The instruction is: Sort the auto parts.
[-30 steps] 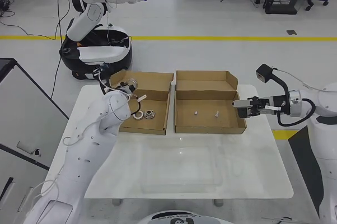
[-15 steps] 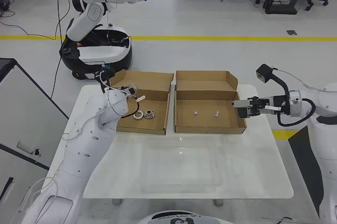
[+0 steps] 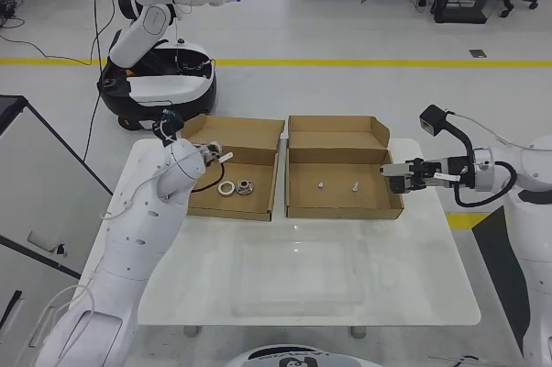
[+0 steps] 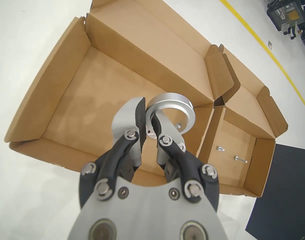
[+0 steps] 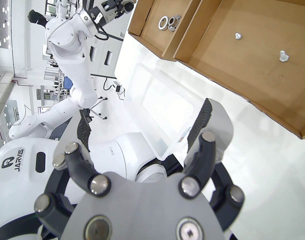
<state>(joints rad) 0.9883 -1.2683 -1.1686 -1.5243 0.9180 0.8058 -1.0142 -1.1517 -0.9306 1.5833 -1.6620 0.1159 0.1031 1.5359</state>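
Left gripper (image 4: 145, 113) downward — ring (image 4: 172, 98) aloft

Looks like a big robot lab. Shiny grey floor (image 3: 368, 32) with a long yellow line (image 3: 349, 62) at 12 o'clock, another white-and-black robot on wheels (image 3: 161, 87) at 11 o'clock.

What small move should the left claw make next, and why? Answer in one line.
Probably lower the metal ring toward the left box's floor: the left claw is shut on it above that box, where a loose ring and a hub already lie; the right box holds two bolts.
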